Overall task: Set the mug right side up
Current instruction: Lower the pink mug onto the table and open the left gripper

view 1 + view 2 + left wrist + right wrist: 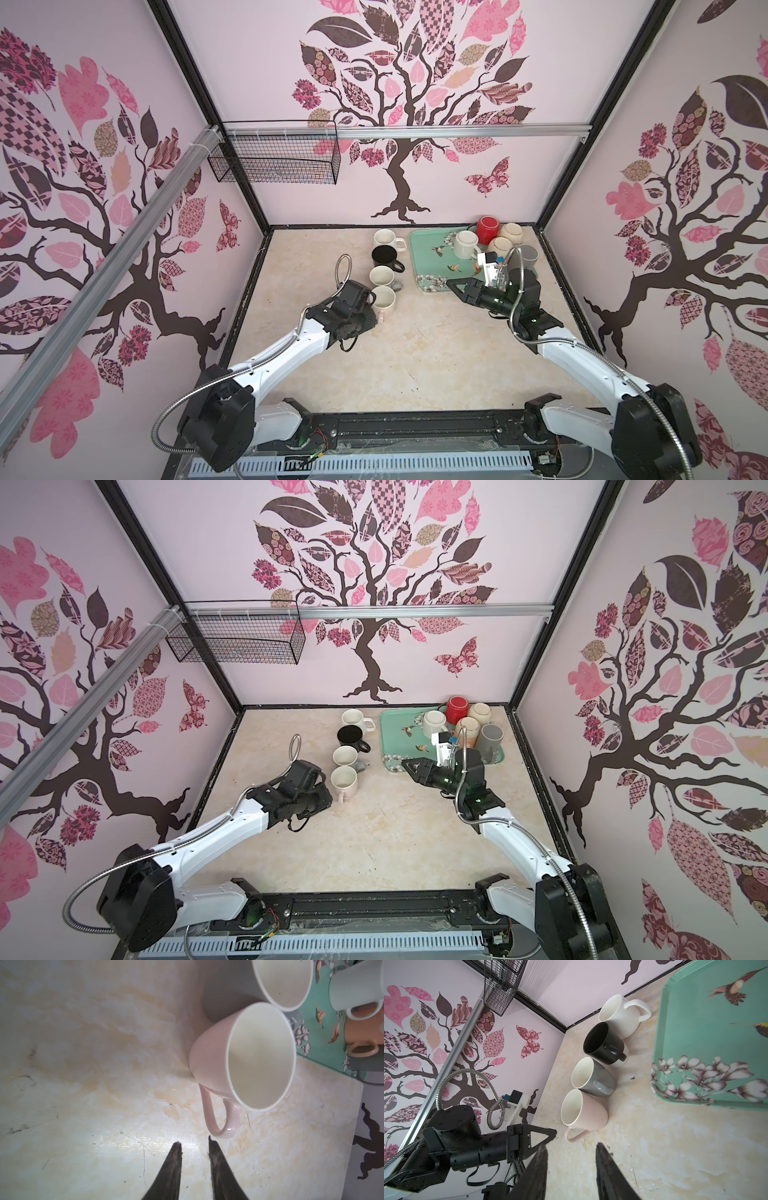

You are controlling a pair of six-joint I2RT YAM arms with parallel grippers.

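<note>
Bench (395, 365) stock, left to right.

1. My left hand (193, 1141): fingers slightly parted, nothing between them. Low over the bench, tips just beside the pink mug's handle (218, 1122).
2. Pink mug (383, 298): upright on the bench, mouth up, at the near end of a row of four, with its handle pointing toward my left hand.
3. Grey mug (381, 275), black mug (384, 255), white mug (386, 238): upright, running in that order from the pink mug to the back wall. The grey mug stands right against the pink one.
4. Green tray (428, 257): to the right of the row. At its far right end are five mugs, bottoms up, among them a red mug (488, 228) and a white one (466, 244).
5. My right hand (571, 1146): fingers parted and empty. It points left, near the tray's front edge.
</note>
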